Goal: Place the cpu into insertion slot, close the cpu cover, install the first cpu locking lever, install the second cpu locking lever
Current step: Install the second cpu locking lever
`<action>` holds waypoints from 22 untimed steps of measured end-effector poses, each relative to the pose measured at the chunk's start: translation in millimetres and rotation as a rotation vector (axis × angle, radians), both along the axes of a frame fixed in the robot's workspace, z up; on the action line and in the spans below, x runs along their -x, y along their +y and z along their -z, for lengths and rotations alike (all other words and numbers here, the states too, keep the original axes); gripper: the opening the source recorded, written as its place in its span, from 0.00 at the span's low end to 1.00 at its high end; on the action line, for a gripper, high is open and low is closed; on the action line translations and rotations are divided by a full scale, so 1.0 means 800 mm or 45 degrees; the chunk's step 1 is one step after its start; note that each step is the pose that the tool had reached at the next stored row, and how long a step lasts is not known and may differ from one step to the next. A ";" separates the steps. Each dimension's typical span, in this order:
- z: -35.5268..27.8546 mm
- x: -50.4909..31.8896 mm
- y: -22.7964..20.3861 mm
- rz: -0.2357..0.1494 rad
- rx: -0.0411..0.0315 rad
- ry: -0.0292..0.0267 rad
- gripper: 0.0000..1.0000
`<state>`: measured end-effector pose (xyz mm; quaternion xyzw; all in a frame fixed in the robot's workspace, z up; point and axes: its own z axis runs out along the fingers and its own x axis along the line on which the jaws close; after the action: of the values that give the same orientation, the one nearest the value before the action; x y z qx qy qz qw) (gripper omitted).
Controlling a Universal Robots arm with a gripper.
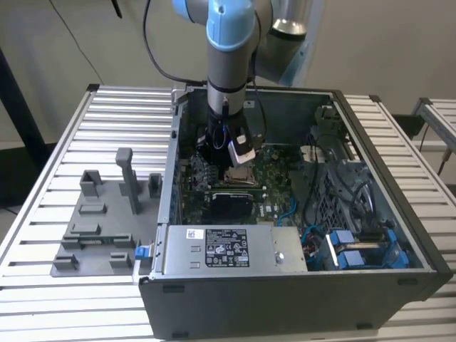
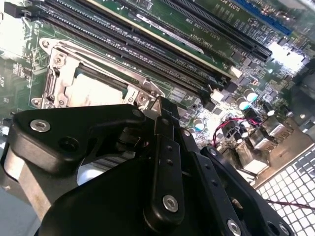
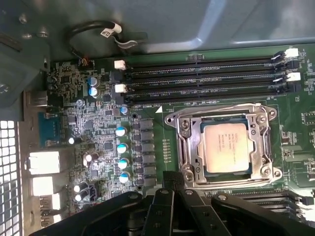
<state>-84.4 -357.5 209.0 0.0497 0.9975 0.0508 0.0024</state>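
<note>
The gripper (image 3: 170, 183) hangs just beside one edge of the slot (image 3: 224, 147), its black fingers (image 2: 162, 115) drawn close together with nothing between them. In the first wrist view the tips sit near the socket's corner; the second wrist view shows them right at the metal frame's edge, though whether they touch it I cannot tell.

The one cpu (image 3: 226, 146) lies flat in the slot, its silvery-tan top facing up. The cover (image 3: 191, 147) lies down around it, its window framing the chip.

The first wrist view alone shows the cpu whole, four long dark memory slots (image 3: 202, 73) beside the socket, and a cluster of blue-topped capacitors (image 3: 120, 147). The second wrist view shows a bright strip of the cpu (image 2: 96, 93) past the gripper.

The exterior view shows the arm (image 1: 229, 64) reaching down into the open computer case (image 1: 285, 299), the slot (image 1: 240, 176) under it, a labelled grey box (image 1: 228, 249) along the near side, and a grey fixture plate (image 1: 100, 228) on the slatted table (image 1: 43, 214) at the exterior view's left.
</note>
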 end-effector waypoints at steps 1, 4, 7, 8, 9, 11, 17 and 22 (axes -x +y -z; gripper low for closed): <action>0.0010 0.000 0.0001 0.000 0.0001 -0.0001 0.11; 0.0037 0.000 0.0003 0.000 0.0004 0.0000 0.11; 0.0059 0.001 0.0003 0.000 0.0009 -0.0001 0.11; 0.0067 0.001 0.0003 0.000 0.0011 0.0000 0.11; 0.0074 0.001 0.0003 0.000 0.0010 -0.0001 0.11; 0.0089 0.001 0.0003 0.000 0.0010 -0.0001 0.11; 0.0137 0.001 0.0002 0.000 0.0018 0.0005 0.11; 0.0144 0.001 -0.0001 0.000 0.0019 0.0003 0.11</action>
<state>-85.5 -357.7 197.5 0.0498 0.9975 0.0501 0.0023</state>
